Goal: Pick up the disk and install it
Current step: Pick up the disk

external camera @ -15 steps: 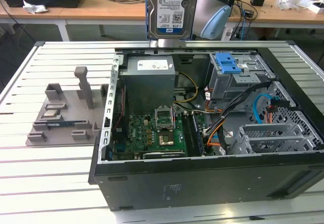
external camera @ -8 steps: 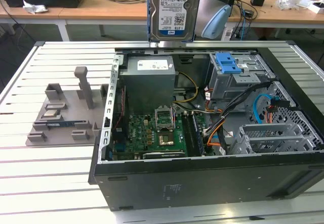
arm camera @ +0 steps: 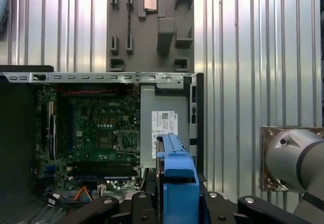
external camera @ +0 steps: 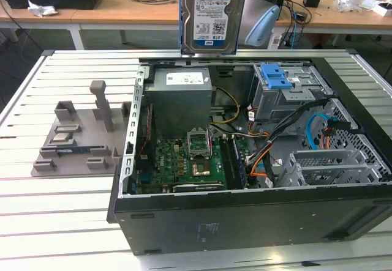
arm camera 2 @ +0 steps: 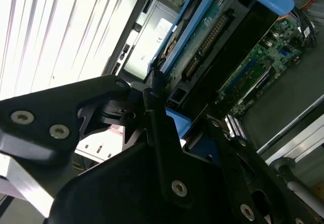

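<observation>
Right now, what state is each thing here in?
computer case, lying on its side, open on top
power supply, seated inside the computer case
disk, lifted, held upright above the computer case
gripper, shut on the disk's blue frame

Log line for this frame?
gripper: shut on disk | disk: held upright above open computer case | install: not yet done

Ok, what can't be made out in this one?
- First wrist view: disk edge-on, so its label is hidden; the bay end of the case lies behind disk and gripper.
- Exterior view: disk's top and the grip on it, cut off by the upper edge.
- Second wrist view: disk's near end, covered by the gripper's black links.
</observation>
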Motion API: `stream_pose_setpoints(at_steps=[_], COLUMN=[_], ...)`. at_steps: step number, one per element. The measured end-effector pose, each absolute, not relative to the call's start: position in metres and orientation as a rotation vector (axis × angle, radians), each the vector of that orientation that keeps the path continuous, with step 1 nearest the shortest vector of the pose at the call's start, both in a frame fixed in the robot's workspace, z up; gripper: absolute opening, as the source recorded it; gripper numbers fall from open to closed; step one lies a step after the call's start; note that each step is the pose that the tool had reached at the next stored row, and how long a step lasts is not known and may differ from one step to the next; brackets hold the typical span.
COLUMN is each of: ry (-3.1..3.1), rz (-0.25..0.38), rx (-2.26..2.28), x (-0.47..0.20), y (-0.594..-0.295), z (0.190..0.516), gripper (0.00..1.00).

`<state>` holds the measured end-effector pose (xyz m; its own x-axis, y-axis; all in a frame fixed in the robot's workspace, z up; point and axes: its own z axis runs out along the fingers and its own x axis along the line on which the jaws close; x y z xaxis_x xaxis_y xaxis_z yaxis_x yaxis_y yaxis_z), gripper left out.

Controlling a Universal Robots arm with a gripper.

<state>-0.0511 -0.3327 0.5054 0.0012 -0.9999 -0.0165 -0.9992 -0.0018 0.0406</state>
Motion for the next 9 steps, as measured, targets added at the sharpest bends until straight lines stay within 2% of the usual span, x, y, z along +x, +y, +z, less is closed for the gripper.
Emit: stream_pose_setpoints(at_steps=[9], ry=[-2.207], rz=[-0.063], rx=[2.211], x=[-0.0502], y=[-0.3423], z=[0.5053], gripper=[0.37])
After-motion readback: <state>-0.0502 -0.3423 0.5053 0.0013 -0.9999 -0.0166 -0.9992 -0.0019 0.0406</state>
